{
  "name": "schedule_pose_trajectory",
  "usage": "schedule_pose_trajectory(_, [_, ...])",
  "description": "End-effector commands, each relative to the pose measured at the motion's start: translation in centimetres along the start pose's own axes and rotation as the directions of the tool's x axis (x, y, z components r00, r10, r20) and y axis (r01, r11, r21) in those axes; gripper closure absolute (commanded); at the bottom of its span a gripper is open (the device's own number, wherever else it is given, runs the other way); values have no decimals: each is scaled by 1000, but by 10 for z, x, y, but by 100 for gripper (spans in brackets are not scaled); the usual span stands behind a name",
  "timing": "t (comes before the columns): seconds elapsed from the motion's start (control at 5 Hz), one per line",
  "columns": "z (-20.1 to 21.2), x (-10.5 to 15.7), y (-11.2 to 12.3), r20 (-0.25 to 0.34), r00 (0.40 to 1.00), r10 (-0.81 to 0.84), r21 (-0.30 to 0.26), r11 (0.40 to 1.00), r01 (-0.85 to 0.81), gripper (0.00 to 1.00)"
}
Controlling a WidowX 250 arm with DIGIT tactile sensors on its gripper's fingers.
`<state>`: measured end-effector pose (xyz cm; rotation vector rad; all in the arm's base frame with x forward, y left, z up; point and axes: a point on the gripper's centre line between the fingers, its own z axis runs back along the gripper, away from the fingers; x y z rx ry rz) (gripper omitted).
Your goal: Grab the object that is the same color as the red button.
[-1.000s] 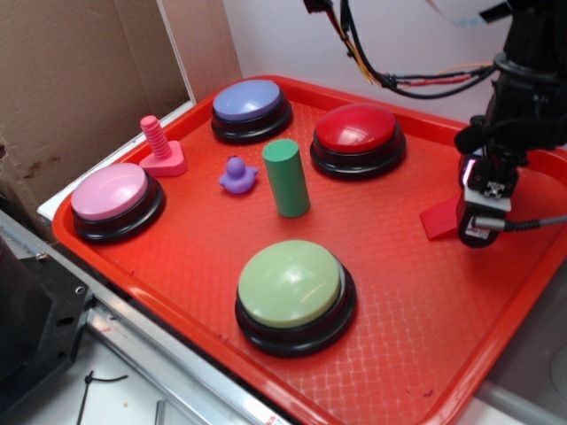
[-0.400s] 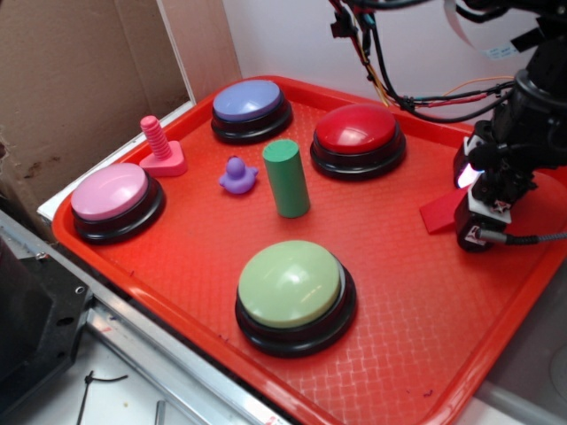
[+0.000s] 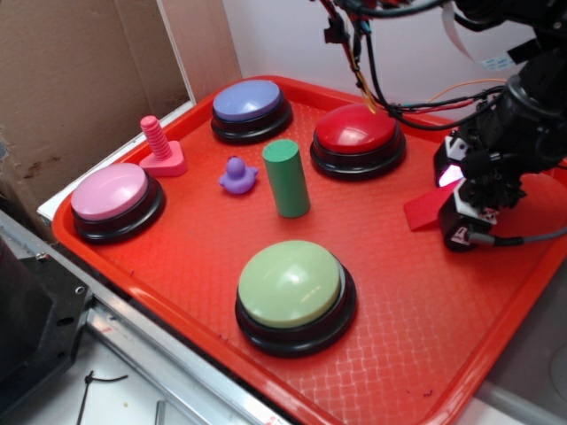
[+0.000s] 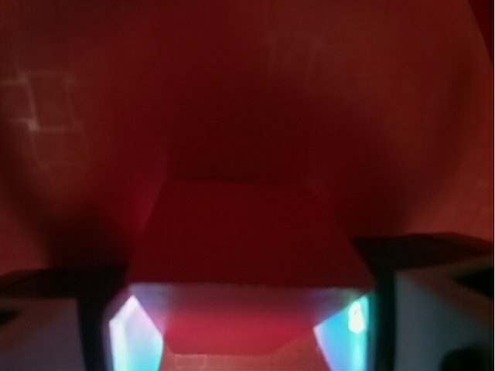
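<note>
We see the hand (image 3: 456, 212) low over the right side of the red tray (image 3: 399, 354), its fingers pinching the red wedge (image 3: 423, 211), which sticks out to the left of the hand and sits tilted, apparently just off the tray floor, though the exterior view does not make that certain. In the wrist view the wedge (image 4: 247, 239) fills the gap between the two fingers (image 4: 131, 340), which press against its sides, with blurred red tray behind it. The red button (image 3: 357, 129) stands near the wedge, toward the back of the tray and apart from it. Further left we find the blue button (image 3: 251, 101) at the back, the pink button (image 3: 111, 193) at the left edge and the green button (image 3: 291, 285) at the front. Between them stand an upright green cylinder (image 3: 287, 178), a small purple duck (image 3: 237, 176) just beside it, and a pink screw (image 3: 159, 146) near the pink button. Black cables (image 3: 390, 53) hang above the red button.
</note>
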<state>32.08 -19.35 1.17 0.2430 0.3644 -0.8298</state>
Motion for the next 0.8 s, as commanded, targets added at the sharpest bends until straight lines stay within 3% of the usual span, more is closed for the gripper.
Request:
schedule_pose_trajectory(0.0, [99, -78, -12, 399, 813, 424, -233, 905, -357, 100])
schedule_pose_trajectory(0.2, [132, -121, -31, 440, 629, 641, -422, 766, -485, 100])
schedule_pose_trajectory(0.4, [170, -153, -36, 458, 531, 713, -444, 701, -558, 100])
schedule_pose_trajectory(0.6, [217, -170, -32, 452, 549, 703, -406, 711, -574, 100])
